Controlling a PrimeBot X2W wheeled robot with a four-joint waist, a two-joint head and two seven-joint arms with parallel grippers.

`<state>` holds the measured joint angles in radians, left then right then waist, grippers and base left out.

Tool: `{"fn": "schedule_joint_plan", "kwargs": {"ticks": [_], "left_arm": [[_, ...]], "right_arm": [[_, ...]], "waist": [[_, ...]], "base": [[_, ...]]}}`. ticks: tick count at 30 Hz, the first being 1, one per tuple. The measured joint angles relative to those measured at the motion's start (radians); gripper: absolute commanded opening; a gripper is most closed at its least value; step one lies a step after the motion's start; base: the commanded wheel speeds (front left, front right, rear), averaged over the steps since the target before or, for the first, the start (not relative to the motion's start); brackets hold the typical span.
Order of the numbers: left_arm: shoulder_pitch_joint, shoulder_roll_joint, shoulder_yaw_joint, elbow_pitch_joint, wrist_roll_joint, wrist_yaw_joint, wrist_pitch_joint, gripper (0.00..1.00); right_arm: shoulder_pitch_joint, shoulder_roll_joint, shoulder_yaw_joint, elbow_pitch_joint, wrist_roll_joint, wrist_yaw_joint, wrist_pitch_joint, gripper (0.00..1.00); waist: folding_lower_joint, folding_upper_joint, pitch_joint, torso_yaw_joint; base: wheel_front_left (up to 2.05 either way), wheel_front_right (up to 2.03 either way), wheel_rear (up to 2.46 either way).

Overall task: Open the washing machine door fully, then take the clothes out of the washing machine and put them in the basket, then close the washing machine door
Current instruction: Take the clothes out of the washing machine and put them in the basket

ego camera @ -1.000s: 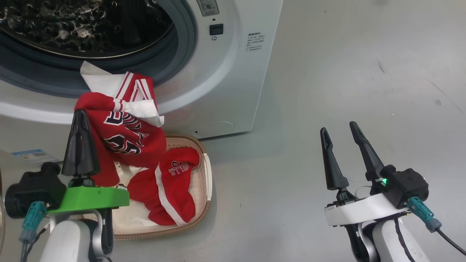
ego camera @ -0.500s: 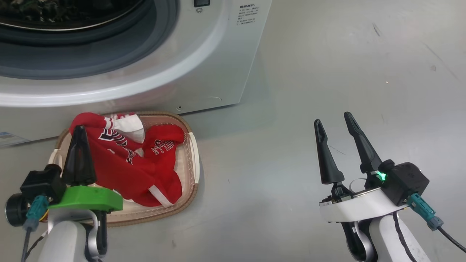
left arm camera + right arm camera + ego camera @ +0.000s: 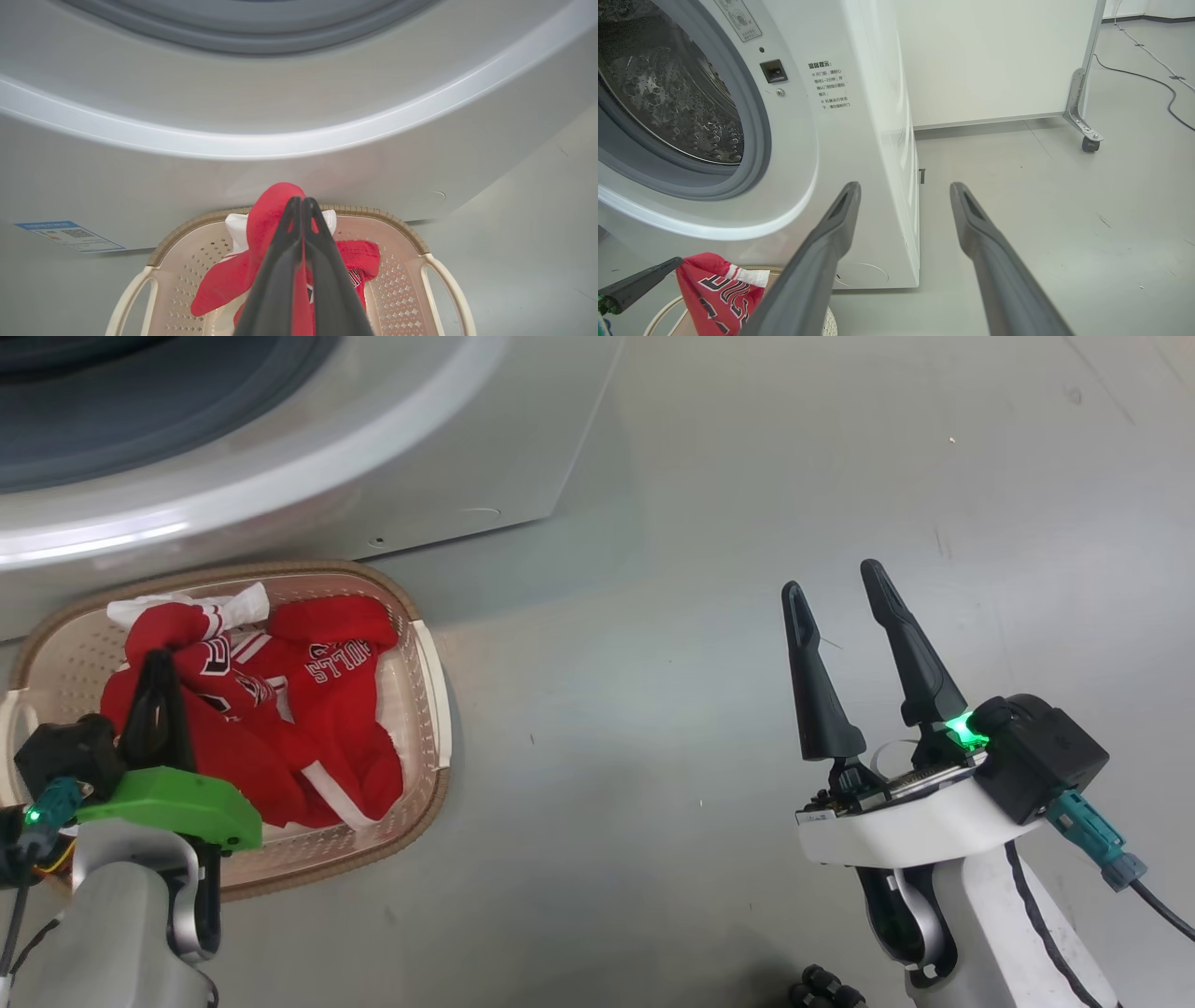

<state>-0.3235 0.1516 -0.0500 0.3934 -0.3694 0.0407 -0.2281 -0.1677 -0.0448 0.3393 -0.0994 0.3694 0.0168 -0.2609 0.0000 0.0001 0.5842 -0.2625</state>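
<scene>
The head camera looks steeply down at the floor (image 3: 747,476), with the front of the washing machine (image 3: 280,476) cut off along the top left, the basket (image 3: 429,663) at lower left, and the left hand (image 3: 157,663) and right hand (image 3: 833,577) near the bottom corners. The left wrist camera sits close above the basket, facing the machine's lower front. The right wrist camera hangs low and further back, looking slantingly down past the machine's corner toward a wall panel (image 3: 994,56). All three catch the basket, the clothes (image 3: 317,709) and the machine's front.
</scene>
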Motion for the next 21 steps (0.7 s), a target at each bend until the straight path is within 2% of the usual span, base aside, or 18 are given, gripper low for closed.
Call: {"fn": "schedule_joint_plan", "kwargs": {"ticks": [7,14,15,19,20,21], "left_arm": [[-0.051,0.000,-0.016,0.128,-0.001,-0.020,0.042,0.00],[-0.085,-0.002,-0.007,0.236,-0.026,-0.021,0.062,0.00],[-0.091,-0.002,-0.007,0.246,-0.028,-0.023,0.064,0.14],[-0.118,-0.002,-0.006,0.283,-0.034,-0.031,0.069,0.45],[-0.122,-0.002,-0.006,0.291,-0.034,-0.037,0.069,0.76],[-0.126,-0.003,-0.005,0.299,-0.035,-0.037,0.068,0.93]], "right_arm": [[-0.037,0.000,0.006,-0.002,0.009,-0.003,0.000,1.00],[-0.056,0.000,0.013,0.005,0.016,-0.011,0.000,1.00],[-0.056,0.000,0.013,0.006,0.016,-0.011,0.000,1.00],[-0.057,0.000,0.014,0.012,0.016,-0.011,0.000,1.00],[-0.058,0.000,0.014,0.012,0.016,-0.012,0.000,1.00],[-0.060,0.000,0.014,0.014,0.016,-0.012,0.000,1.00]], "waist": [[0.0000,0.0000,0.064,-0.040],[0.0000,0.0000,0.096,-0.070],[0.0000,0.0000,0.098,-0.073],[0.0000,0.0000,0.099,-0.075],[0.0000,0.0000,0.099,-0.075],[0.0000,0.0000,0.098,-0.075]], "base": [[0.00,0.00,0.00],[0.00,0.00,0.00],[0.00,0.00,0.00],[0.00,0.00,0.00],[0.00,0.00,0.00],[0.00,0.00,0.00]]}}
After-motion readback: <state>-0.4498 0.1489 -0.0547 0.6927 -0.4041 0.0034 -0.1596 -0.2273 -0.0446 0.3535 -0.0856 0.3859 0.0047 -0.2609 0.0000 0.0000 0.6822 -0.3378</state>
